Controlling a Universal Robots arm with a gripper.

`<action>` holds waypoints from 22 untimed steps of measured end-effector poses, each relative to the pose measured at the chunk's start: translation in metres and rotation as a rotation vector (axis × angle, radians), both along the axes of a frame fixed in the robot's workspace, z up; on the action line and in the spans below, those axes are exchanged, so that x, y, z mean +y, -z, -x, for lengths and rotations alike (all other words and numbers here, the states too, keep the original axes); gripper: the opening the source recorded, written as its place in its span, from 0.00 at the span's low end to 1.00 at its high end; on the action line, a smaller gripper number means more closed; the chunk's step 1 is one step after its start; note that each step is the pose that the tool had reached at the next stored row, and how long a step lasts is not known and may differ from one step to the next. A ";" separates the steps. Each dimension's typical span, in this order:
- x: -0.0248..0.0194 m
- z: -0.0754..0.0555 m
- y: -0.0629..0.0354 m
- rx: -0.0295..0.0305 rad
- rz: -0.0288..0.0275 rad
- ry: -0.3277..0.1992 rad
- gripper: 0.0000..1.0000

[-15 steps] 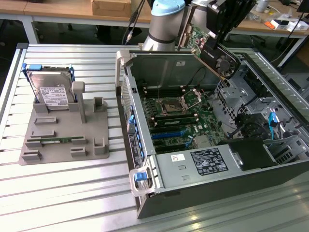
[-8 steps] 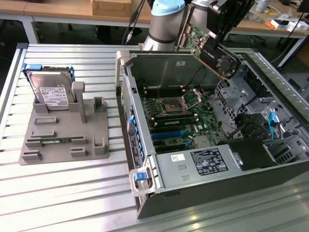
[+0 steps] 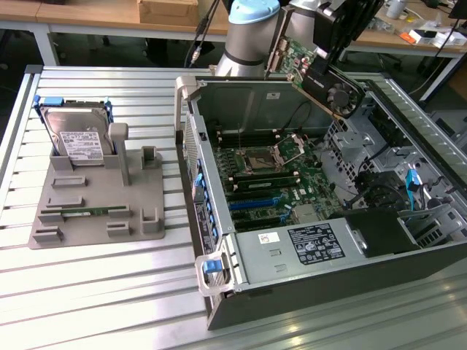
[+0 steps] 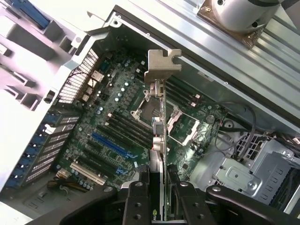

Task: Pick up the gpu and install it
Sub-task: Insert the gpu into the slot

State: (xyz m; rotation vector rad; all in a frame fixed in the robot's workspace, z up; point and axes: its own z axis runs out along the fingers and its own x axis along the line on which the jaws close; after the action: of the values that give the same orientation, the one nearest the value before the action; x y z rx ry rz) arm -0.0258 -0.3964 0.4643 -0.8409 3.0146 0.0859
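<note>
Our gripper (image 4: pixel 159 180) is clamped on the gpu (image 3: pixel 315 67), its fingers (image 4: pixel 137 199) pressed to both faces of the card, which we hold tilted in the air above the far edge of the open computer case (image 3: pixel 191 146), clear of the slots. From the wrist we see it edge-on, silver bracket (image 4: pixel 162 65) outermost, over the motherboard (image 4: pixel 110 124). A hard drive (image 3: pixel 76 138) stands in the grey fixture (image 3: pixel 95 200) near the table's (image 3: pixel 109 299) edge at the exterior view's left.

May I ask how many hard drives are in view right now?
1 drive, standing in the grey holder at the exterior view's left; others may hide inside the case.
</note>
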 end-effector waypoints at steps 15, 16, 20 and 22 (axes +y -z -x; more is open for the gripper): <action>0.0000 0.000 0.0001 0.0000 0.0000 -0.096 0.26; 0.0000 0.000 0.0001 0.0000 0.0000 -0.101 0.26; 0.0000 0.000 0.0001 0.0000 0.0000 -0.116 0.26; 0.0000 0.000 0.0002 0.0000 -0.0001 -0.122 0.26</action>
State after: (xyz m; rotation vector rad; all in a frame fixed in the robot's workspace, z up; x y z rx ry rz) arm -0.0258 -0.3964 0.4642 -1.0244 2.9608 0.0870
